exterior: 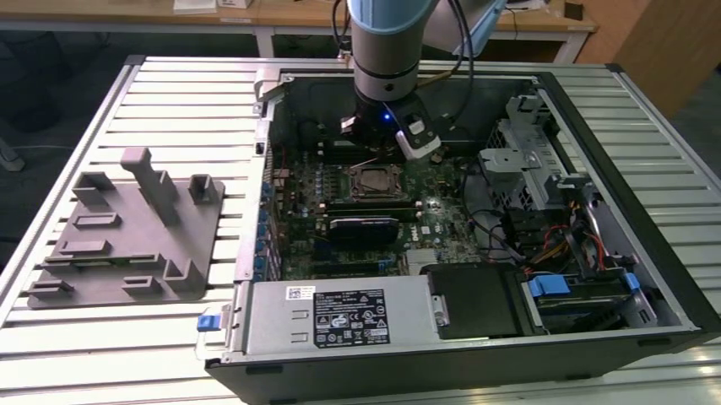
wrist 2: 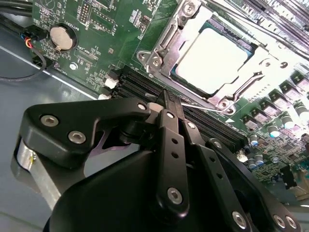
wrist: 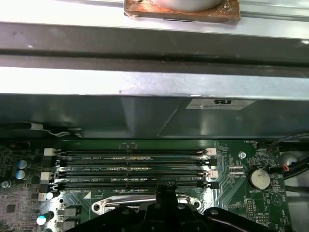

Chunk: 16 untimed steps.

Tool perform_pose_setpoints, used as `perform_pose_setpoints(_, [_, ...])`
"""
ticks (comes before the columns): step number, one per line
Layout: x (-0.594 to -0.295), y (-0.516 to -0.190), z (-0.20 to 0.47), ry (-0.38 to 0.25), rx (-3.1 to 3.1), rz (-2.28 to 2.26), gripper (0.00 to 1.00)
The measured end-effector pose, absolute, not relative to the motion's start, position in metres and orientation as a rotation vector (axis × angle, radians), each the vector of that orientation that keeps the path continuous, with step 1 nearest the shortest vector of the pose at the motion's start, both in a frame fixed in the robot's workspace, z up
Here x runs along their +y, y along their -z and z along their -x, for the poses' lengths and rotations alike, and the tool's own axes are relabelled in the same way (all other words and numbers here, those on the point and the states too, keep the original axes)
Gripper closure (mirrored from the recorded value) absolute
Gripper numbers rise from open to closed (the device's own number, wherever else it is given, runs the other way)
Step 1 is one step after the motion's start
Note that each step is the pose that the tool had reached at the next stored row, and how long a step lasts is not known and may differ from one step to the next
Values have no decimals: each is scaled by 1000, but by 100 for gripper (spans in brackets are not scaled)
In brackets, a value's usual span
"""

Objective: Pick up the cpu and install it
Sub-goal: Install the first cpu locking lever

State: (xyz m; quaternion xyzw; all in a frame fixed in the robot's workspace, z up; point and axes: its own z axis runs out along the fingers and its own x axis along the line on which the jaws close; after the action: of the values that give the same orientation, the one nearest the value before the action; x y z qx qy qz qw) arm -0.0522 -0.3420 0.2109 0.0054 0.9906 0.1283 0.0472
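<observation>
The cpu sat in the socket. The end effector hung just beside it, over the memory slots. Its fingers were closed, holding nothing.

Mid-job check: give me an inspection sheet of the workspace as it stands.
Surface: slatted table, carrying the open PC case.
Job's things: cpu lies in the motherboard socket.
Clutter: grey tray on the table, at the exterior view's left of the case.
End effector: shut, holding nothing, close beside the cpu.
Cables: coloured bundle inside the case.
Surroundings: desk behind the table.
</observation>
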Motion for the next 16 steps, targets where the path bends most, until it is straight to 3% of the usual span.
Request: perform_pose_setpoints(16, [-336, -209, 53, -386, 3014, -96, 89])
